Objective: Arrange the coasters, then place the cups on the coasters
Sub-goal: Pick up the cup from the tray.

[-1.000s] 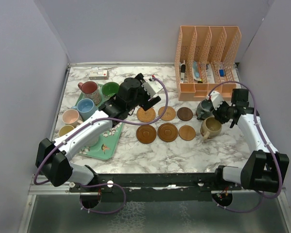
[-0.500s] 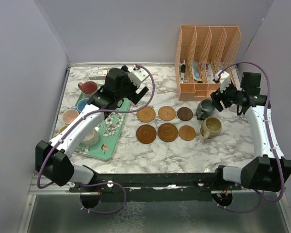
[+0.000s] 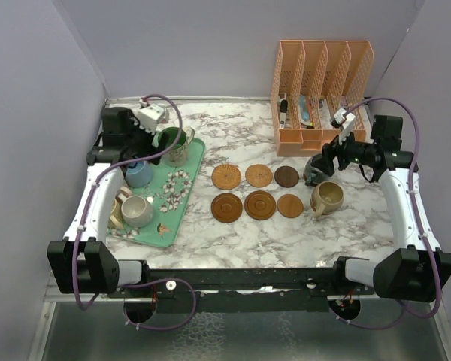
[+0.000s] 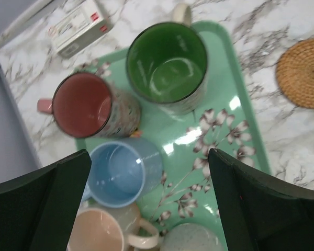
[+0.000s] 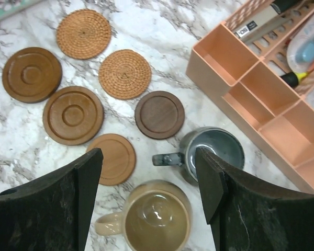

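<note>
My top view loses cups behind the left arm point(image 3: 98, 203) at the tabletop point(image 3: 286, 233)'s left edge. Left pincer point(image 4: 149, 154) is spread and empty above the blue cup point(image 4: 123, 172). Right pincer point(image 5: 146, 157) is spread and empty above the tan cup point(image 5: 154, 217).

6 coasters point(image 3: 260, 204), at least 7 cups point(image 3: 328, 197), 1 floral tray point(image 3: 179, 216), 1 peach organiser point(image 3: 321, 75), 1 small box point(image 4: 78, 26)

Tightly packed mugs point(image 4: 166, 60) crowd the tray point(image 4: 227, 94); the organizer point(image 5: 220, 57) stands close behind the grey-teal mug point(image 5: 213, 151).
</note>
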Available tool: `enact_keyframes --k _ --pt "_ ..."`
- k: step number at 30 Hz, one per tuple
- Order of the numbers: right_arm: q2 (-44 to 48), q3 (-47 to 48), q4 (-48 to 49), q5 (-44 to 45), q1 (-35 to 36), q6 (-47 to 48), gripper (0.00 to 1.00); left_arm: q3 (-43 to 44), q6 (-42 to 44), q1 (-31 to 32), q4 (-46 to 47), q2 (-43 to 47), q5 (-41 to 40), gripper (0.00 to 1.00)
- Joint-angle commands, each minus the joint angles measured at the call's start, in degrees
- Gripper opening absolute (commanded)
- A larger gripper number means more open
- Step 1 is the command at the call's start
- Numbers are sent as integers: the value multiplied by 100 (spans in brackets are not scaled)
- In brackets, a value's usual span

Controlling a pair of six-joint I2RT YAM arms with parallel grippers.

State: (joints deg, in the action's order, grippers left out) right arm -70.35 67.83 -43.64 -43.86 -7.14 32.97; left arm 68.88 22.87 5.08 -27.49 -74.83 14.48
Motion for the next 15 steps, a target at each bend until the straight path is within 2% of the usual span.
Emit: enact_keyframes --k 1,5,8,15 --pt "10 -134 479 -583 84 -376 72 -110 191 -985 -486 342 735 99" --pt "90 -405 945 -428 173 -800 72 -56 278 -1669 -715 201 789 99" --pt "112 -470 921 -177 358 -802 71 57 272 -2141 -835 -96 748 97" --pt "169 -575 868 212 588 -810 69 493 122 -2324 -934 -806 386 90"
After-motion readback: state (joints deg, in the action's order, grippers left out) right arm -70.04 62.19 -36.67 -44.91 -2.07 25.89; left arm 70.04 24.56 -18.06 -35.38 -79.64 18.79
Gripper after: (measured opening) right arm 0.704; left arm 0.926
